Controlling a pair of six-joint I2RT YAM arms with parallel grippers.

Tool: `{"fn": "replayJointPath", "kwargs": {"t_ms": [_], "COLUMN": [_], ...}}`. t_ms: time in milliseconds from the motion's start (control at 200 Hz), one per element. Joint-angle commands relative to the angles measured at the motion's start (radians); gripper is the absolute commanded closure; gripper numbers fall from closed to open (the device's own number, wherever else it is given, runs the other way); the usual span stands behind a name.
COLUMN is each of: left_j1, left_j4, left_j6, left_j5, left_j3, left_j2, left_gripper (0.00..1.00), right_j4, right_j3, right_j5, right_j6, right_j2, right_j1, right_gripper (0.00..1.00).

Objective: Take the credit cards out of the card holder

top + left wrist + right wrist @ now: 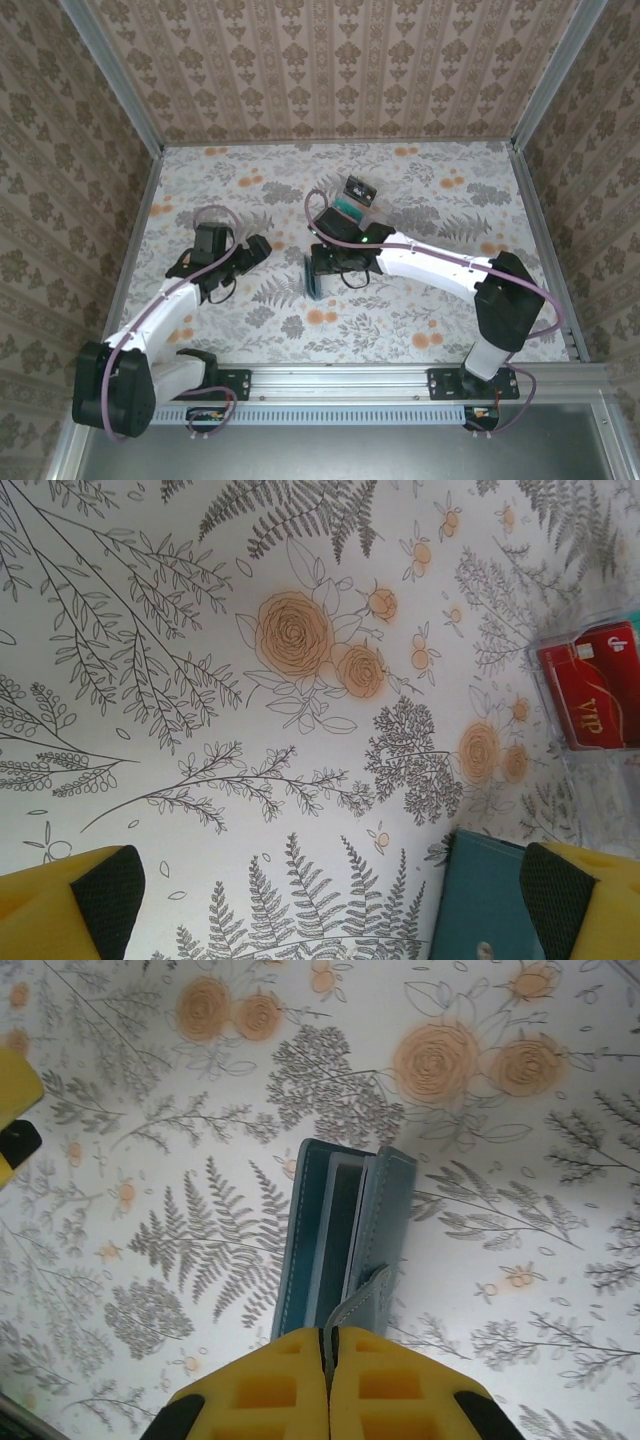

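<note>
From above, we see the left pincer left of centre over the flowered tabletop. The right arm stretches in from the right, and the right pincer meets the card holder. This is a teal wallet standing on edge near the middle of the tabletop, between the two pincers. Farther back, beyond the right arm, lies a clear plastic box; from here we cannot make out what it holds.

In the left wrist view, the left pincer is spread wide and holds nothing. Its yellow fingers with dark pads sit at the two bottom corners, with bare tabletop between them. A teal corner of the card holder shows just beside the right-hand finger. At the right edge, the clear plastic box holds a red card marked VIP.

In the right wrist view, the right pincer is closed tight, its yellow fingers pressed together with no gap. The card holder's pale blue-grey strap runs down into the seam between them, so we take it as pinched there. The card holder stands partly open, teal outside and pale inside; we cannot tell whether a card sits in it. A yellow finger of the left pincer shows at the left edge.
</note>
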Motion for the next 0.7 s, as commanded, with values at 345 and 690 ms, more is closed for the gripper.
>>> {"fn": "replayJointPath", "kwargs": {"t_ms": [345,690], "left_j1": [-0.031,-0.077], "left_j4": [0.125,0.224], "left_j6": [0.026,-0.084], "left_j5": [0.140,0.351], "left_j3": [-0.014,0.077], "left_j2": [0.048,0.258], "left_gripper": [0.00,0.14], "right_j4": [-0.019,-0.090], "right_j3": [-0.139,-0.202], "right_j5": [0.083,0.122], "right_j6": [0.112,0.031], "right_j2": [-0.065,-0.088], "right_j1": [-0.016,-0.106], "right_gripper": [0.93,0.94]}}
